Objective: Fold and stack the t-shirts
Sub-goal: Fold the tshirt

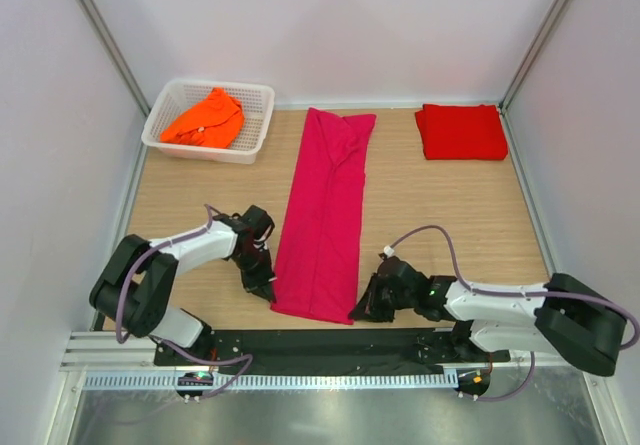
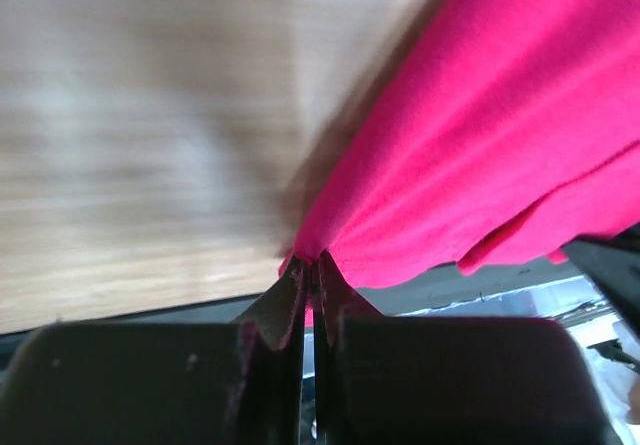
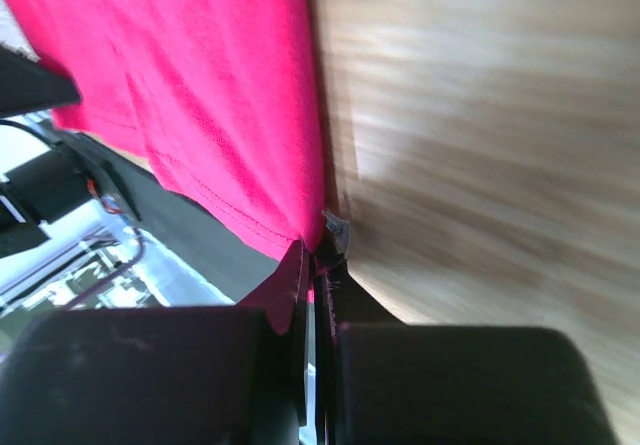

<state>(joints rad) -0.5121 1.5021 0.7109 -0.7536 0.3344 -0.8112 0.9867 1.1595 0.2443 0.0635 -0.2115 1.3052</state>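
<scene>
Wooden worktop (image 1: pixel 200 215), white-walled: near hem pinched at both corners

Down the middle, pink shirt (image 1: pixel 325 215) as one long strip, long axis from near edge to far wall, stretching away from both arms. Far right, red shirt (image 1: pixel 461 131), folded flat. Far left, orange shirt (image 1: pixel 205 120), bunched in a white basket (image 1: pixel 255 115). Left pincer (image 1: pixel 262 290) clamped on the near-left hem corner, right pincer (image 1: pixel 362 310) on the near-right, neither arm nearer. From overhead, the whole strip; only from the wrists, cloth nipped between closed tips.

A pink t-shirt (image 1: pixel 325 215) lies as a long strip, a red t-shirt (image 1: pixel 462 131) folded far right, an orange t-shirt (image 1: pixel 205 120) crumpled far left.
</scene>
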